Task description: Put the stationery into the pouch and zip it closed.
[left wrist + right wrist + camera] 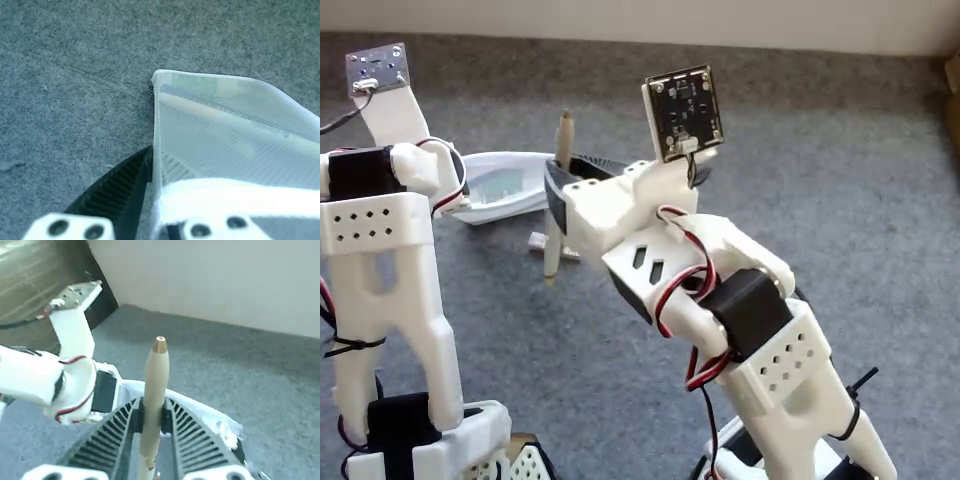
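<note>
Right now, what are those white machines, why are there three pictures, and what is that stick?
Those are two robot arms. Each ends in a gripper that pinches like fingers. One picture comes from a camera looking down at the left arm and the right arm over a grey carpet. The other two come from little cameras on the arms' wrists. The right gripper is shut on the stick, a beige pen. The left gripper seems to pinch the edge of a see-through white pouch on the carpet. A small white thing lies near the pen; I cannot tell what it is. The pen is meant to go into the pouch.
</note>
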Action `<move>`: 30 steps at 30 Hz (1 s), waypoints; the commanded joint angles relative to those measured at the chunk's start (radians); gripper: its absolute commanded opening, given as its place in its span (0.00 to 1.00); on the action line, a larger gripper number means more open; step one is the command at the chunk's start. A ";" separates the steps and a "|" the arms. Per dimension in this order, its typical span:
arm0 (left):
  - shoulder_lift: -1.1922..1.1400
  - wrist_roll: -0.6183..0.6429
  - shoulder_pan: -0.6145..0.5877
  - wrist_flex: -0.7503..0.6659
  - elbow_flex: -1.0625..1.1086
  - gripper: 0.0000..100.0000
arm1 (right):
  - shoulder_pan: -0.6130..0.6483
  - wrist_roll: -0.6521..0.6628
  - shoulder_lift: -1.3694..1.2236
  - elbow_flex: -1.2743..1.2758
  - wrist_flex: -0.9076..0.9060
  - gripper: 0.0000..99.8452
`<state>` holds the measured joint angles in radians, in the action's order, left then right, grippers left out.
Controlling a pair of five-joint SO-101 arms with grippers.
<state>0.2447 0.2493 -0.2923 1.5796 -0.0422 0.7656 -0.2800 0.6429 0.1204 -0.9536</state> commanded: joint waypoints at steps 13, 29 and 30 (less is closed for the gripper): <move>0.018 0.000 -0.019 -0.012 0.002 0.01 | 0.036 0.034 0.024 0.205 0.705 0.00; 0.018 0.000 -0.056 -0.014 0.002 0.01 | -0.007 0.210 0.030 0.677 1.182 0.00; 0.016 0.000 -0.056 -0.014 0.002 0.01 | -0.005 0.210 0.030 0.691 1.182 0.00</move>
<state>0.2447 0.2493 -0.3261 1.5796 -0.0422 0.7718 -0.0882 0.6429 0.7879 0.1956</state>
